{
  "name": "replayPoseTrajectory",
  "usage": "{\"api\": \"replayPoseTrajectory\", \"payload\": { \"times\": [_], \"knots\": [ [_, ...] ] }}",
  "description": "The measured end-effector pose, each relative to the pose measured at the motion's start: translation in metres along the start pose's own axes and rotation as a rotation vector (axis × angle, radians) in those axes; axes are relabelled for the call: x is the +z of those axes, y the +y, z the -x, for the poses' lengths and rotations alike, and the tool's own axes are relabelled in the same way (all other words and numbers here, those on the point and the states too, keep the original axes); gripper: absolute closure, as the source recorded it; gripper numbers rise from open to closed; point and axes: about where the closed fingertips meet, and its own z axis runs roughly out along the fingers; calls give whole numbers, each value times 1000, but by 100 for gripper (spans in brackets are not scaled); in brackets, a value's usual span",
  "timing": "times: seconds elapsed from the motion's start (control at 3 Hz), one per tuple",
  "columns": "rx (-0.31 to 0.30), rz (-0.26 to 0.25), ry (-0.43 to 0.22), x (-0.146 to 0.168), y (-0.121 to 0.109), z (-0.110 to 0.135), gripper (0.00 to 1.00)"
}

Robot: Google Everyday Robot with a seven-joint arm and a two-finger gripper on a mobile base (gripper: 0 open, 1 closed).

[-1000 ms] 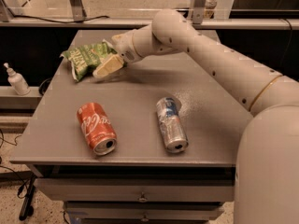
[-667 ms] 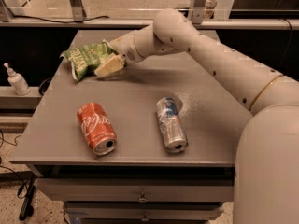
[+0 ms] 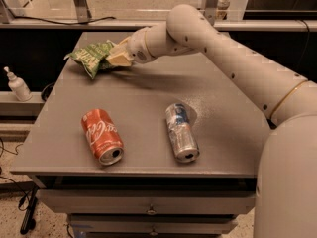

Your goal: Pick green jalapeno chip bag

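I have the gripper [image 3: 118, 58] at the far left corner of the worktop [image 3: 148, 103], and it appears to be pinching the right edge of the green chip bag [image 3: 91, 56]. The bag hangs at that corner, seemingly still touching the surface.

Procedure:
- Apply firm clamp pressure, because crinkled foil may slip.
- Raise straight up, slowly.
- Avoid swinging toward the red can [image 3: 101, 135] or the silver can [image 3: 181, 132], which both lie well apart, nearer the front.
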Motion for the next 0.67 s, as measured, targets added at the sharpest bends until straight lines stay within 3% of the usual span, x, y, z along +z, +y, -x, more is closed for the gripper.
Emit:
{"api": "replayPoseTrajectory", "payload": {
  "times": [0.33,0.67],
  "knots": [
    [-13,-30,-33,-20,1,16,94],
    [-22,-58,-100,-42,-1,40,100]
  ]
}}
